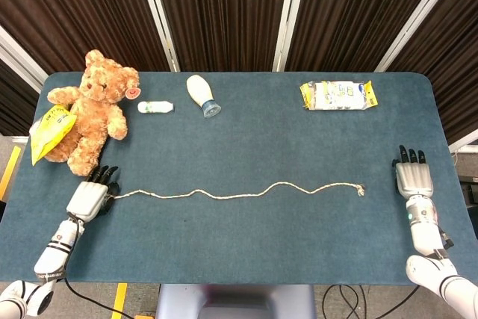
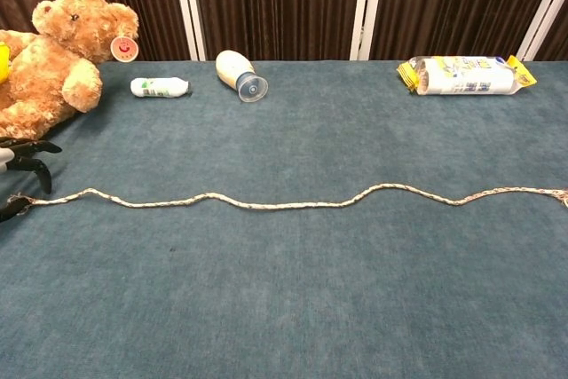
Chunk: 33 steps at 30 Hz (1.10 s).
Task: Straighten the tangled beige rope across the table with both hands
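While slack is showing: the beige rope [image 1: 239,193] is lying in shallow waves across the lower middle of the table [image 1: 246,132].
Left hand [image 1: 89,196]: sitting at lower left, holding the rope's left end between thumb and dark fingers [image 2: 27,150].
Right hand [image 1: 412,178]: resting flat at lower right, fingers spread slightly, holding nothing; the rope's frayed right end is lying just beside it, apart.
Upper left: a teddy bear [image 1: 93,110] is sitting.
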Motion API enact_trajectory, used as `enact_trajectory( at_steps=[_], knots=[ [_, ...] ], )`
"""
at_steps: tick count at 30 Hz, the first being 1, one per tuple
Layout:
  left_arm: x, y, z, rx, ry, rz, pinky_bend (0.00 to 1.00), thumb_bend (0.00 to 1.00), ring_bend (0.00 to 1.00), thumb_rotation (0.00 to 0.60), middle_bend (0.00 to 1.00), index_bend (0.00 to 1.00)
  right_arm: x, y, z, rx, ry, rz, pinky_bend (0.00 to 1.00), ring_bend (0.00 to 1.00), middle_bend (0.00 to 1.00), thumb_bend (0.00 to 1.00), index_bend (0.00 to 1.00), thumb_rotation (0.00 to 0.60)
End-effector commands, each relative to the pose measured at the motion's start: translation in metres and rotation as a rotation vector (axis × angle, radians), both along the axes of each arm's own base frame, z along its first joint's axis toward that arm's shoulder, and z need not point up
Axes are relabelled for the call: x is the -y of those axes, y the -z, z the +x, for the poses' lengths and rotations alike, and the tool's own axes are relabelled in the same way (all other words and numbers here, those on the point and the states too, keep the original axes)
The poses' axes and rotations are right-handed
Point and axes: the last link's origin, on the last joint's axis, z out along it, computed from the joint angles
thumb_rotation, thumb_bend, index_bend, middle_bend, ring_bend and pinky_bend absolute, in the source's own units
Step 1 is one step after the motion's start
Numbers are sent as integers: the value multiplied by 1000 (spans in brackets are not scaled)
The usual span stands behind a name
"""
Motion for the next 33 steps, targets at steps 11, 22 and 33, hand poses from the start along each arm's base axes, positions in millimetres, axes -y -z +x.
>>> enact_trajectory(
  at_steps=[11, 22, 33],
  knots=[
    [5, -23, -3, 8, -10, 40, 13, 428, 0, 600, 0, 0, -2, -9, 2, 13, -5, -21, 0, 0, 0, 589, 109, 600],
    [30, -88, -12, 87, -43, 181, 29, 414, 0, 600, 0, 0, -25, -35, 26, 96, -135, -84, 0, 0, 0, 501, 3, 600],
    [86, -129, 12, 247, 49, 293, 39, 413, 0, 600, 0, 0, -107, -66, 70, 228, -360, -133, 0, 0, 0, 381, 0, 600]
  ],
)
